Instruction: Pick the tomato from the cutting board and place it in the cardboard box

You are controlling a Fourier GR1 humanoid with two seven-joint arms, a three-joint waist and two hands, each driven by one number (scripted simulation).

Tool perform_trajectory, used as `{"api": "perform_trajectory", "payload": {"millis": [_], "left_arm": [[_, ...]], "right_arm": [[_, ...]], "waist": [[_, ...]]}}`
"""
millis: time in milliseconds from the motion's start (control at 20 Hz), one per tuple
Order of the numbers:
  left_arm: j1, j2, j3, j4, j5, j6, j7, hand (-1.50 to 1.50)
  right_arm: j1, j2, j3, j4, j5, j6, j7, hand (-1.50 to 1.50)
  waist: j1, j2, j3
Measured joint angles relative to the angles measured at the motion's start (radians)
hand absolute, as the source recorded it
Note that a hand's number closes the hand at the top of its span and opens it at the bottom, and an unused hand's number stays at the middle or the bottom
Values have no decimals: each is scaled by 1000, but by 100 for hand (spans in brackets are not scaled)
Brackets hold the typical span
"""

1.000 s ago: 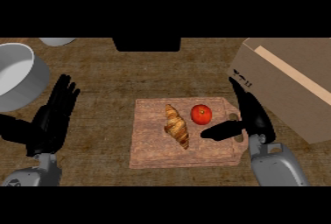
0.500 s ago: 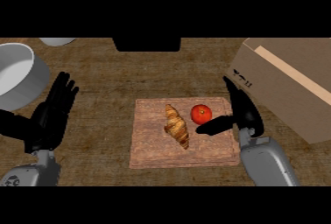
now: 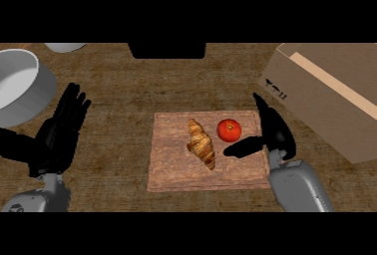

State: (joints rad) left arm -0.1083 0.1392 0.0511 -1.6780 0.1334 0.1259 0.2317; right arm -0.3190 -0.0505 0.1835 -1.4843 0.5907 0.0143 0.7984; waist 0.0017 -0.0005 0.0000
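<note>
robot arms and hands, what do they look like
Both forearms are smooth, rounded grey shells. Each ends in a matte black hand with slim segmented fingers and a thumb: the left hand at the view's left, the right hand at its right. No cables or sleeves show.

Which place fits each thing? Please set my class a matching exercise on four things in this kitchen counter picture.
Things:
1. round red tomato
2. golden-brown croissant
3. brown cardboard box
4. grey round pot

Places:
A. far left of the counter
B. right part of the wooden cutting board, near the right hand
C. right of the board, on the counter
D. middle of the board

Pairs: 1-B, 2-D, 3-C, 4-A
</note>
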Motion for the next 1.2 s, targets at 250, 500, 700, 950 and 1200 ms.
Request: {"api": "perform_trajectory", "payload": {"millis": [250, 500, 700, 950, 1200], "left_arm": [[28, -8, 6, -9, 1, -21, -14, 0], [29, -15, 12, -25, -7, -23, 4, 0], [0, -17, 24, 5, -8, -29, 3, 0], [-12, -17, 35, 27, -10, -41, -4, 0], [7, -16, 41, -2, -8, -52, 0, 0]], "right_arm": [[-25, 22, 0, 75, 2, -28, -37, -150], [-20, 33, -15, 101, 9, -16, -64, -150], [-32, 40, -12, 145, 11, -28, -78, -150], [-40, 42, -1, 184, 9, -55, -92, -150], [-41, 47, 14, 217, 15, -78, -112, -150]], "waist": [[2, 0, 0], [1, 0, 0], [1, 0, 0], [0, 0, 0], [1, 0, 0]]}}
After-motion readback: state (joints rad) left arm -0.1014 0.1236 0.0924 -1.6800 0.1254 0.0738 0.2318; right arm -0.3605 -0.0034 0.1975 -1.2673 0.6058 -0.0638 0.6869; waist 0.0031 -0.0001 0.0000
